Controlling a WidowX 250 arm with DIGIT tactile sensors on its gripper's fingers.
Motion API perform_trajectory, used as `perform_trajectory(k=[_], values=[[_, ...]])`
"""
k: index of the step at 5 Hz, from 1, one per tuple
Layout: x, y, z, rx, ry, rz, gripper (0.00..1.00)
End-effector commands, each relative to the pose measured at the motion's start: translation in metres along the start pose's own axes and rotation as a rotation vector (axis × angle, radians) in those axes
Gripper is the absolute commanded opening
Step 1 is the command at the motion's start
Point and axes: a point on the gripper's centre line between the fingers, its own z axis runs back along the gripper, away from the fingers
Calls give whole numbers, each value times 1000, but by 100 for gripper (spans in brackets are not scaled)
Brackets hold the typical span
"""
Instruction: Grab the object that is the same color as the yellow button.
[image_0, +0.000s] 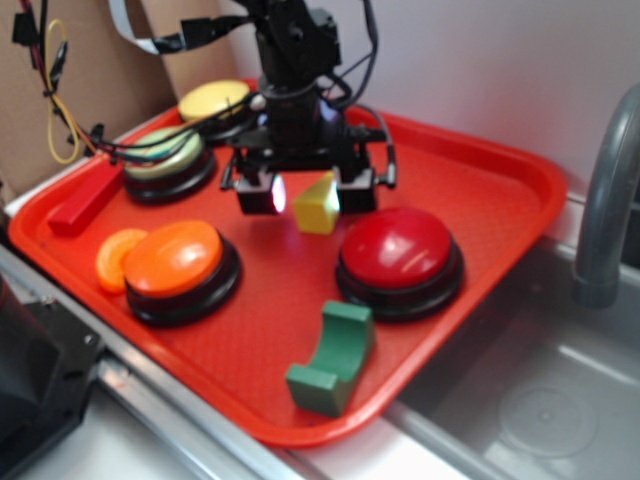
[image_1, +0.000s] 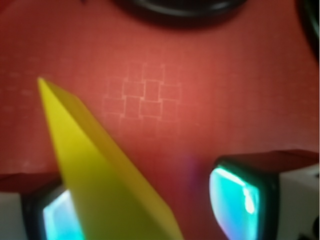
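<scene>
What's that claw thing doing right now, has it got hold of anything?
Gripper: open around the yellow wedge block. The block touches one finger, with a gap to the other, so it is not gripped.

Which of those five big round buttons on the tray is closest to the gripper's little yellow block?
The red button, sitting just right of the yellow block between the gripper's fingers. The orange, green and yellow buttons lie farther off to its left.

Five dome buttons sit on one red tray (image_0: 520, 190): yellow button (image_0: 213, 98), green button (image_0: 165, 155), orange button (image_0: 178, 256), red button (image_0: 398, 248), purple button. Four small pieces: yellow wedge block (image_0: 316, 205), green arch block (image_0: 333, 358), orange slice (image_0: 115, 256), red bar (image_0: 85, 200).
</scene>
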Motion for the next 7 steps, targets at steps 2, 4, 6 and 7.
perform_trajectory(k=[2,4,6,7], values=[[12,-3,10,-77,-18,-26,0],[26,4,48,4,-49,-201,0],[29,14,122,71,-54,-542,0],[25,29,167,10,-70,-655,0]])
